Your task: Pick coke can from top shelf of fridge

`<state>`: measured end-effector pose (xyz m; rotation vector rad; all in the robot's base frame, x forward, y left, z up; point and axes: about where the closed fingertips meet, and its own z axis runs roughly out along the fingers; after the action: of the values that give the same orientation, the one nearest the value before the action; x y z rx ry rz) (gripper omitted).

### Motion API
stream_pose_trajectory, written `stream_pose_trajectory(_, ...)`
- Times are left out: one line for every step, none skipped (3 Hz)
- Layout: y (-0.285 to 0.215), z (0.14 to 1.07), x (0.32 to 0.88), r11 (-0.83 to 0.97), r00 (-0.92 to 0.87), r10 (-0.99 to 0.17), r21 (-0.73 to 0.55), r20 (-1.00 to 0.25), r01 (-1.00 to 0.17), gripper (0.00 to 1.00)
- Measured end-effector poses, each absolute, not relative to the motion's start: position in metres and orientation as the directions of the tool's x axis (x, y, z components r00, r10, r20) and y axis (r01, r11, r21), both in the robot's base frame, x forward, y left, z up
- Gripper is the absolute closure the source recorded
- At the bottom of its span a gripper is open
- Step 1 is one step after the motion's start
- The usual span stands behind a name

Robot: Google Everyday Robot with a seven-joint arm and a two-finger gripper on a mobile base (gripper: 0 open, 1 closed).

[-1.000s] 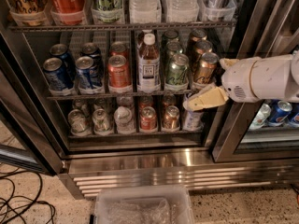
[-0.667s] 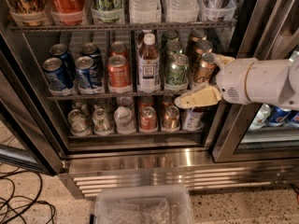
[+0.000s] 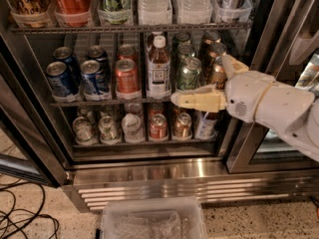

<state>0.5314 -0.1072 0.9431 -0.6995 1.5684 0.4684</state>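
The coke can (image 3: pixel 74 1), bright red with white script, stands in a clear lane tray on the top shelf (image 3: pixel 129 28) of the fridge (image 3: pixel 149 171), at the upper left. My gripper (image 3: pixel 199 79) reaches in from the right at the height of the middle rack, well below and right of the coke can. Its cream fingers (image 3: pixel 197 101) are spread apart and hold nothing. One finger points left in front of the rack's rail, the other slants up by the brown cans (image 3: pixel 215 68).
The middle rack holds blue cans (image 3: pixel 60 78), a copper-red can (image 3: pixel 127 77), a tea bottle (image 3: pixel 158 68) and green cans (image 3: pixel 188 73). More cans fill the bottom rack. A clear plastic bin (image 3: pixel 152 223) sits on the floor in front. Cables (image 3: pixel 20 218) lie at the left.
My gripper has moved left and slightly up, further across the front of the middle rack. The cans have not moved.
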Motion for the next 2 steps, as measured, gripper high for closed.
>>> stream_pose_trajectory(-0.052, 0.997, 0.521, 0.670, 0.069, -0.039, -0.077, -0.997, -0.738, 0.00)
stream_pose_trajectory(-0.010, 1.041, 0.507, 0.618, 0.122, -0.038, -0.119, -0.992, -0.777, 0.00)
